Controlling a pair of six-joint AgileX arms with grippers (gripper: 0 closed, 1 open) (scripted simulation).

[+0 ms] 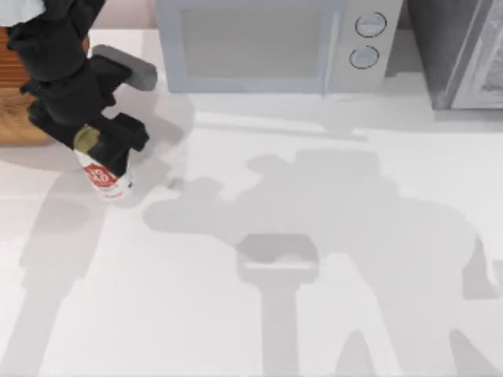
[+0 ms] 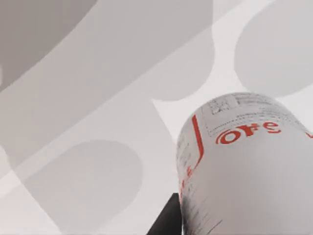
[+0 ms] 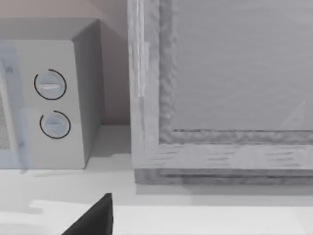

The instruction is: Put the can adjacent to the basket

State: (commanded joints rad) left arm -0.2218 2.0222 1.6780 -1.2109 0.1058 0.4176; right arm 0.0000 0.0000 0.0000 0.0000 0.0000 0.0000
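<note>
Can [image 1: 104,177], at the top view's left edge beside the basket [image 1: 16,118], pinched by the left tool [image 1: 106,149] near its gold top, keeping it tilted, base off the worktop [image 1: 314,330]. Right tool's [image 3: 93,218] state: cannot tell.

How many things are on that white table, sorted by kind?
Cans: 1, the can, white with a red label, held by the left gripper
Baskets: 1, the basket, at the table's left edge
Microwaves: 1, the microwave
Grey cabinets: 1, the cabinet
Total: 4
</note>
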